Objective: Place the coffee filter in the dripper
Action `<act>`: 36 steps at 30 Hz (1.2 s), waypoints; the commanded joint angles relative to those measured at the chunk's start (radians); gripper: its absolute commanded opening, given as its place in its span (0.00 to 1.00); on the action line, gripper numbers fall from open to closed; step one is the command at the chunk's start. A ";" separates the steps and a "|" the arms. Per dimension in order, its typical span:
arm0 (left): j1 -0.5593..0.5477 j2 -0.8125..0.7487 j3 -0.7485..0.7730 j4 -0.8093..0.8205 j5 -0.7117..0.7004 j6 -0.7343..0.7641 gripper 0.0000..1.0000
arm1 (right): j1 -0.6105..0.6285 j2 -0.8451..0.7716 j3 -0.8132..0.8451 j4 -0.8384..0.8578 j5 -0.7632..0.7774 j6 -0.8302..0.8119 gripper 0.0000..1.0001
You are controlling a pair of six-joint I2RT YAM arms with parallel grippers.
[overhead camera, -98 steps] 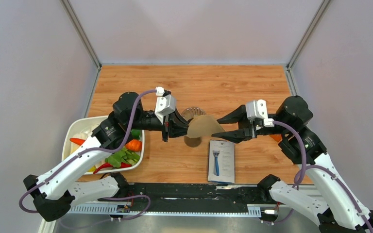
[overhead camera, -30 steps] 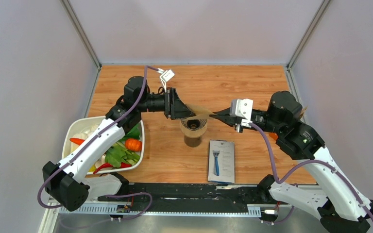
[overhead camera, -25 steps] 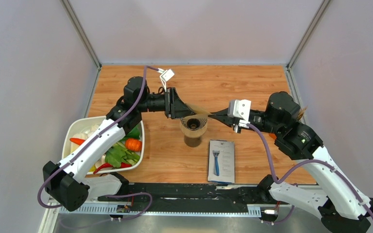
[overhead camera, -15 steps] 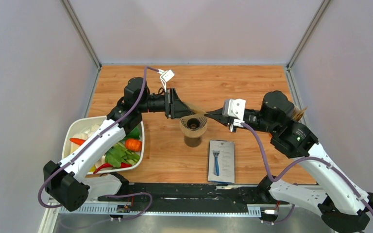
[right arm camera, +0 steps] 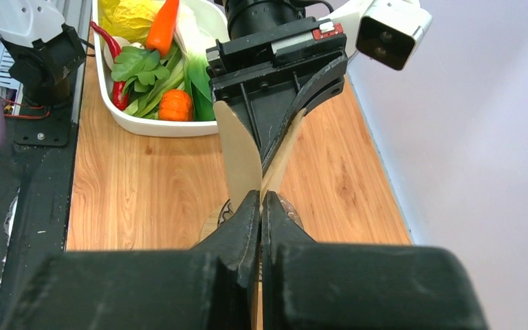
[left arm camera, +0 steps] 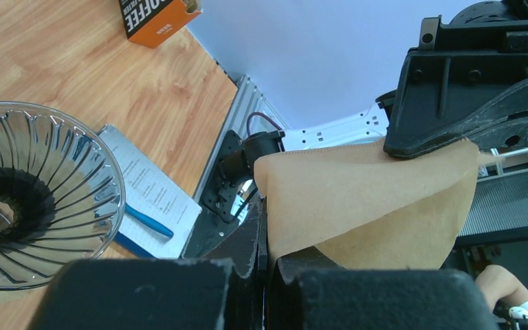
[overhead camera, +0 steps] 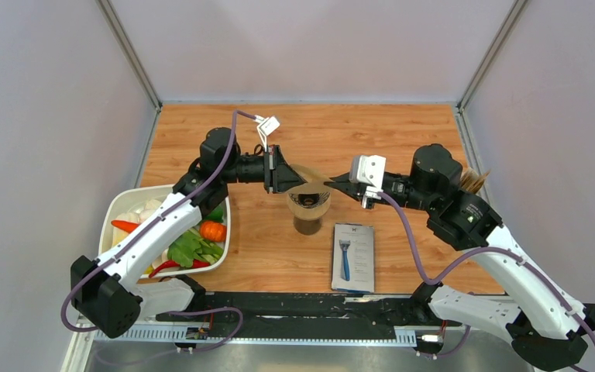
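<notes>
Overhead, coffee filter [left arm camera: 364, 199] held above dripper [overhead camera: 310, 204] rim, left claw [overhead camera: 300, 182] and right claw [overhead camera: 335, 184] each pinching an opposite edge.

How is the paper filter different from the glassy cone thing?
The coffee filter is plain tan paper you cannot see through; the dripper is see-through with curved ribs. The filter is pinched up in the air by the left arm's fingers and the right arm's fingers; the dripper stands on the table. Both look brownish from above.
</notes>
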 commanded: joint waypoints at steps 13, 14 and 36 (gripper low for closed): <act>0.008 -0.060 -0.037 0.141 0.034 -0.073 0.00 | 0.006 -0.011 -0.016 0.029 -0.012 0.053 0.49; 0.014 -0.060 -0.045 0.175 0.049 -0.104 0.00 | 0.006 -0.019 -0.016 0.016 -0.002 0.043 0.50; 0.030 -0.052 -0.067 0.380 0.112 -0.253 0.00 | 0.006 -0.019 -0.011 -0.025 0.052 -0.039 0.21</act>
